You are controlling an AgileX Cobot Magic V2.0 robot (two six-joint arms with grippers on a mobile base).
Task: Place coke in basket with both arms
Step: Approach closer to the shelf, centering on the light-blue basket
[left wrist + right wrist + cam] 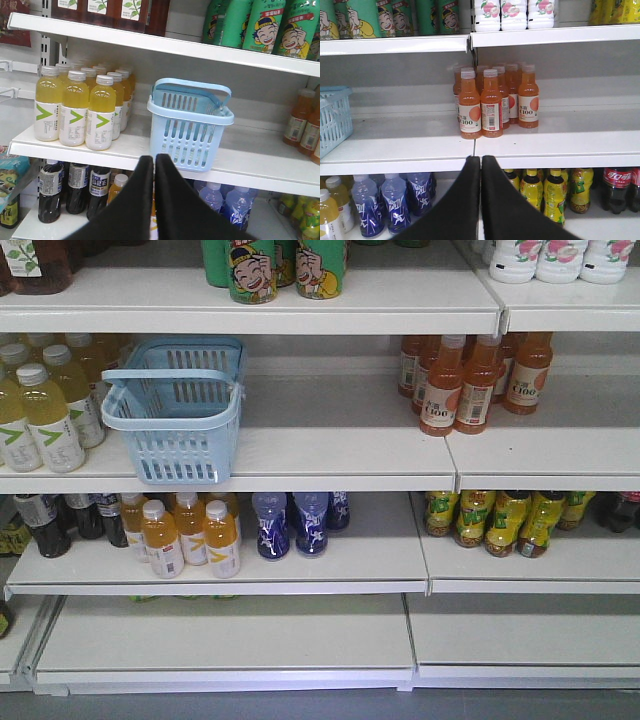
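Note:
The light blue slotted basket (180, 452) stands empty on the middle shelf, left of centre, its strap handle folded towards the front. In the left wrist view the basket (186, 139) is ahead and slightly right of my left gripper (154, 158), whose black fingers are shut with nothing between them. My right gripper (480, 158) is also shut and empty, in front of the shelf edge below the orange bottles; only a corner of the basket (332, 125) shows at that view's far left. The coke is at the lower right of the right wrist view. Neither arm shows in the front view.
Yellow drink bottles (48, 415) stand just left of the basket and orange bottles (470, 380) at the right of the same shelf. Blue bottles (295, 522) and small orange-yellow bottles (190, 532) fill the shelf below. Dark cola bottles with red labels (616, 187) stand at the lower right.

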